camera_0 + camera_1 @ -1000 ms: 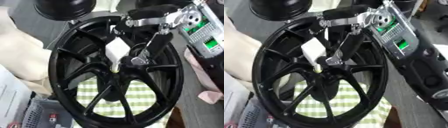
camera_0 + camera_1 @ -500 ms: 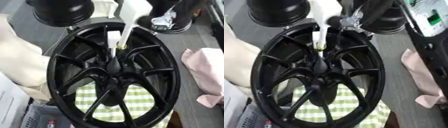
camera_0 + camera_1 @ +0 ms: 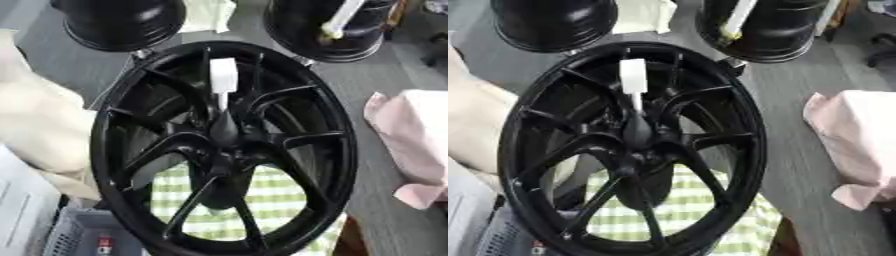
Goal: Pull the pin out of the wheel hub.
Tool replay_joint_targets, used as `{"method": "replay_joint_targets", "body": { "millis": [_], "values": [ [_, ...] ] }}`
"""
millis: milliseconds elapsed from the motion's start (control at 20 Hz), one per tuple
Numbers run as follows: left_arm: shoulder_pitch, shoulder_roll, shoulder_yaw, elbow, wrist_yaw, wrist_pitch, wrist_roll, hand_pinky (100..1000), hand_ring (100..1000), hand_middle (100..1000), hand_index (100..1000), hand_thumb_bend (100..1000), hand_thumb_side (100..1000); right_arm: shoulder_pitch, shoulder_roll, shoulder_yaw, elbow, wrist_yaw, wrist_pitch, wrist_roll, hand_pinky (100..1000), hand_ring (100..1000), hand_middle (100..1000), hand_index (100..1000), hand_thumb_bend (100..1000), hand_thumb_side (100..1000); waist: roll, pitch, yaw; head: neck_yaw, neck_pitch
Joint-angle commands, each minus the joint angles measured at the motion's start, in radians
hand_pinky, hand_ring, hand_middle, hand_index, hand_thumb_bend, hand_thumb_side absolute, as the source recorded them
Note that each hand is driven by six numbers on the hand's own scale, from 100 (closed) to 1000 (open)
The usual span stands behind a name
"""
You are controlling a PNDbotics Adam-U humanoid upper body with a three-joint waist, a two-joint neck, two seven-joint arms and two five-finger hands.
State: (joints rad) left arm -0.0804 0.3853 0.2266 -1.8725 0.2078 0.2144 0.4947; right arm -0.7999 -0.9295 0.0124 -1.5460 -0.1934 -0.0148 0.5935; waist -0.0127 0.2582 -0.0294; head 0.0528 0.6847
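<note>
A black spoked wheel hub (image 3: 131,150) fills the middle of both views, lying on a green-checked cloth (image 3: 271,205). At its centre stands a black cone (image 3: 223,130). A white block (image 3: 223,75) on a thin stem rises from that cone. A long white pin (image 3: 338,21) with a yellowish tip hangs well above the hub's far right rim. It runs out of the top edge, and what holds it is hidden. Neither of my hands shows in either view.
Two black round drums stand behind the hub, one at the top left (image 3: 122,22) and one at the top right (image 3: 350,42). A pink cloth (image 3: 416,145) lies at the right, a cream cloth (image 3: 35,130) at the left, a grey basket (image 3: 79,240) at the lower left.
The white pin, tip at the hub centre half a second ago, has risen up and to the right, clear of the hub. My right hand has left the view. The camera has barely shifted.
</note>
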Motion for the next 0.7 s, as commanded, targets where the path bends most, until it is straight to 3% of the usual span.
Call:
{"method": "replay_joint_targets", "body": {
  "millis": [50,200,300,350,500,700],
  "values": [
    [-0.012,0.011,0.016,-0.019,0.0,0.0,0.007,657,627,436,620,720,441,0.103,-0.123,-0.112,-0.042,-0.008,-0.016,-0.098,728,528,391,571,100,292,0.008,-0.008,-0.002,0.016,-0.004],
    [-0.018,0.007,0.02,-0.021,0.001,-0.001,0.012,657,627,436,620,720,441,0.271,-0.151,-0.186,-0.063,0.043,-0.028,-0.183,732,539,436,617,100,293,0.02,0.003,-0.004,0.034,-0.007],
    [-0.021,0.003,0.022,-0.022,0.001,0.0,0.014,657,627,436,621,720,441,0.363,-0.134,-0.222,-0.076,0.083,-0.041,-0.218,756,578,503,688,100,334,0.027,0.01,-0.004,0.043,-0.012],
    [-0.023,0.001,0.022,-0.023,0.001,-0.001,0.015,657,627,436,621,720,441,0.401,-0.113,-0.238,-0.085,0.097,-0.051,-0.222,789,641,602,781,100,396,0.03,0.013,-0.003,0.044,-0.014],
    [-0.027,-0.004,0.024,-0.024,0.002,0.0,0.018,658,627,436,621,722,444,0.485,-0.043,-0.286,-0.103,0.134,-0.102,-0.188,838,743,770,881,100,527,0.038,0.018,-0.002,0.041,-0.018],
    [-0.027,-0.005,0.025,-0.024,0.004,0.0,0.019,658,627,436,621,720,442,0.542,0.018,-0.327,-0.096,0.131,-0.13,-0.178,854,755,796,887,100,546,0.043,0.02,-0.007,0.038,-0.019]
  ]
}}
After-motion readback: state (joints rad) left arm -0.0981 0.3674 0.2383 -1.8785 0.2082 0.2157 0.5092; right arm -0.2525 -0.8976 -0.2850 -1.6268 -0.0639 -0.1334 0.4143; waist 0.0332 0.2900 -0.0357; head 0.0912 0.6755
